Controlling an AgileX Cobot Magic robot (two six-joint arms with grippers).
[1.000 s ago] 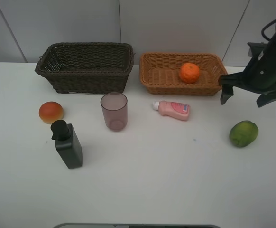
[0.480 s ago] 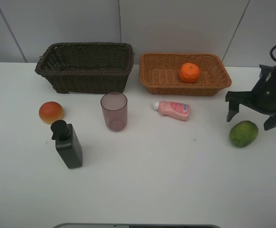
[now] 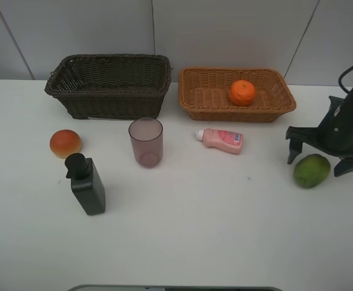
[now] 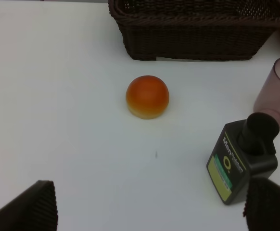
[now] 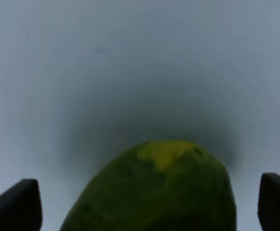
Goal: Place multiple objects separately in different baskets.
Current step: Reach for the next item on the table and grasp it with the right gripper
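In the high view, the right gripper (image 3: 317,162) has come down from beside the orange-tan basket (image 3: 225,114). It now straddles the lime (image 3: 312,173) near the table's right edge, jaws wide open and holding nothing, so I judge the grasp is next. The lime looks slightly oval, with its long axis slanting toward the back right corner. In the left wrist view, the left gripper (image 4: 154,207) is open and empty near the bun (image 4: 147,96). In the right wrist view, the lime's yellowish end points away, between the fingers.

A white table (image 3: 225,230) runs back to a pale grey panelled wall (image 3: 225,30) behind it.
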